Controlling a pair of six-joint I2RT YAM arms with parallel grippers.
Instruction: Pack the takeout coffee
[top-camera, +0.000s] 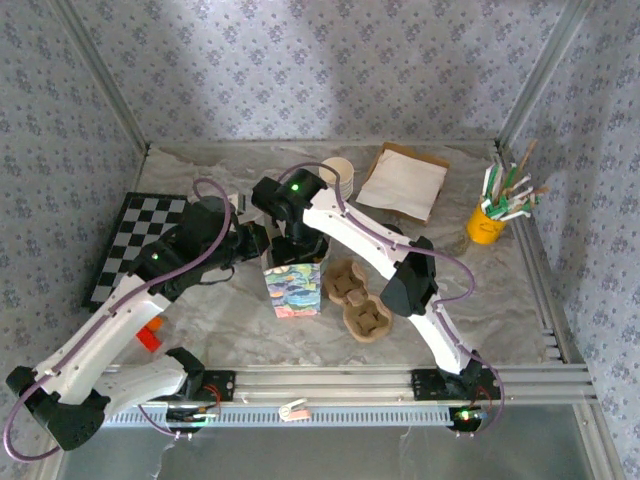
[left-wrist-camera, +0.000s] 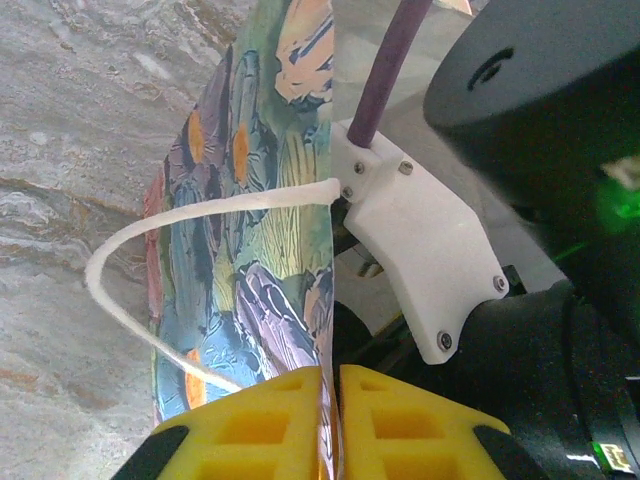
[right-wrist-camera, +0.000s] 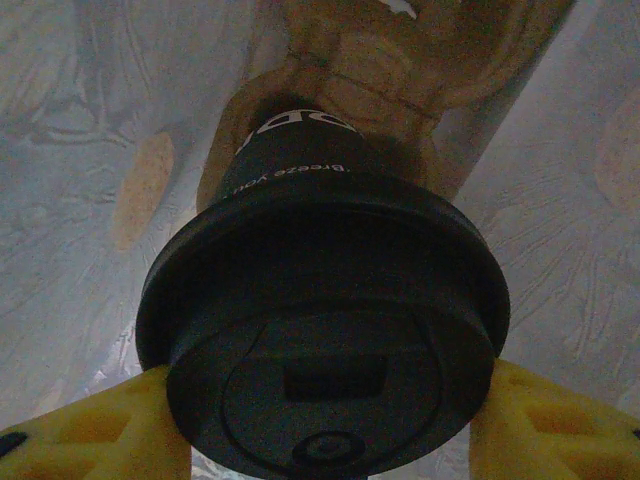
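The black lid (right-wrist-camera: 320, 330) sits closest to us, on the cup (right-wrist-camera: 290, 165) that our right gripper (right-wrist-camera: 325, 425) clamps between its yellow fingers (right-wrist-camera: 90, 435). The cup is down inside the bag (top-camera: 293, 287), above tan cardboard (right-wrist-camera: 400, 60). Our left gripper (left-wrist-camera: 330, 420) pinches the bag's top edge, the printed wall caught between its pads, and the white cord handle (left-wrist-camera: 120, 290) loops out sideways. The bag stands mid-table, just left of a cardboard tray (top-camera: 357, 300).

bag (left-wrist-camera: 250, 250): multicoloured floral print (orange, purple, green) | cup (right-wrist-camera: 320, 330): black
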